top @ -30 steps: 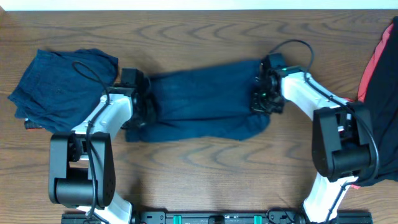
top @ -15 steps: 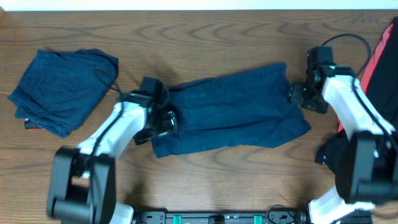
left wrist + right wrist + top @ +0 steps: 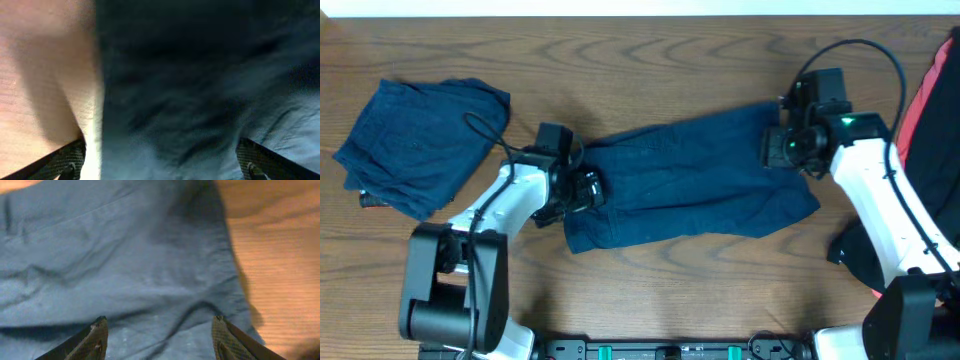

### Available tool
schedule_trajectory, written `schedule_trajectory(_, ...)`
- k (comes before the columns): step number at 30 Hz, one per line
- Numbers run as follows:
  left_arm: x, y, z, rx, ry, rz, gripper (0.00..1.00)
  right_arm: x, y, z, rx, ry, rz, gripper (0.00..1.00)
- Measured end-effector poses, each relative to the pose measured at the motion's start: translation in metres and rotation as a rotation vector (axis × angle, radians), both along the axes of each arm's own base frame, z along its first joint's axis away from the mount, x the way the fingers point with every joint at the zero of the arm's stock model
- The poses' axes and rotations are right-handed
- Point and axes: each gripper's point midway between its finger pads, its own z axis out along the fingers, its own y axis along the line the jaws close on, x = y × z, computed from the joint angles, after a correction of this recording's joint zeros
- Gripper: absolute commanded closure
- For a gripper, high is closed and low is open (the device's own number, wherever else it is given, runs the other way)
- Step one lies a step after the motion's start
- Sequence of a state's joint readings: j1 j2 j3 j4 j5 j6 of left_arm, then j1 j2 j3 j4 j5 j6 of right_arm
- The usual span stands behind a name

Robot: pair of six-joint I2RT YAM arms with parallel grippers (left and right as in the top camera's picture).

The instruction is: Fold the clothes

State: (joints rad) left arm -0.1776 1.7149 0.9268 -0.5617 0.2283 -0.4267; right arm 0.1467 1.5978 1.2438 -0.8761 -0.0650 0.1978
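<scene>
Navy-blue shorts (image 3: 690, 185) lie spread flat across the middle of the table, tilted a little up to the right. My left gripper (image 3: 582, 190) hangs over their left end, jaws open wide. In the left wrist view the dark cloth (image 3: 200, 90) fills the space between the fingertips (image 3: 70, 159) and nothing is pinched. My right gripper (image 3: 782, 148) sits over the upper right corner of the shorts, also open. In the right wrist view the blue cloth (image 3: 125, 255) lies loose under the gripper (image 3: 160, 337).
A second navy garment (image 3: 420, 145) lies folded at the far left. Black and coral-red garments (image 3: 932, 110) are heaped at the right edge. Bare wooden table (image 3: 650, 60) runs behind the shorts and in front of them.
Both grippers opened and let go of the shorts, which slid right and spread out. The right gripper swung out to the right, then came back over the shorts' right corner.
</scene>
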Motion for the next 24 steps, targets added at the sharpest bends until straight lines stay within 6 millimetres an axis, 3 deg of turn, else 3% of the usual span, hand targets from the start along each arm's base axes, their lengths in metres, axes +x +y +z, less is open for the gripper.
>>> schedule_trajectory(1,0.001,-0.001,0.0,-0.007,0.001,-0.003,0.05,-0.001,0.006,0.0,0.0,0.0,0.023,0.41)
schedule_trajectory(5,0.007,-0.01,0.001,-0.066,-0.015,-0.025,0.55,-0.003,0.027,0.0,0.003,-0.009,0.096,0.61)
schedule_trajectory(10,0.008,-0.027,-0.002,-0.158,-0.027,-0.11,0.85,0.002,0.043,-0.005,0.007,-0.027,0.138,0.63)
schedule_trajectory(13,0.004,-0.036,-0.002,-0.217,-0.023,-0.163,0.94,0.006,0.056,-0.013,0.007,-0.029,0.168,0.63)
schedule_trajectory(16,-0.002,-0.036,0.0,-0.248,0.002,-0.171,0.93,0.008,0.07,-0.025,0.008,-0.017,0.201,0.66)
schedule_trajectory(19,-0.014,-0.031,0.004,-0.261,0.051,-0.154,0.94,0.008,0.086,-0.04,0.012,0.0,0.245,0.78)
schedule_trajectory(22,-0.024,-0.022,0.021,-0.266,0.067,-0.131,0.94,0.001,0.107,-0.061,0.038,0.046,0.305,0.96)
schedule_trajectory(24,-0.024,-0.018,0.038,-0.268,0.043,-0.121,0.94,-0.008,0.123,-0.076,0.065,0.092,0.348,0.99)
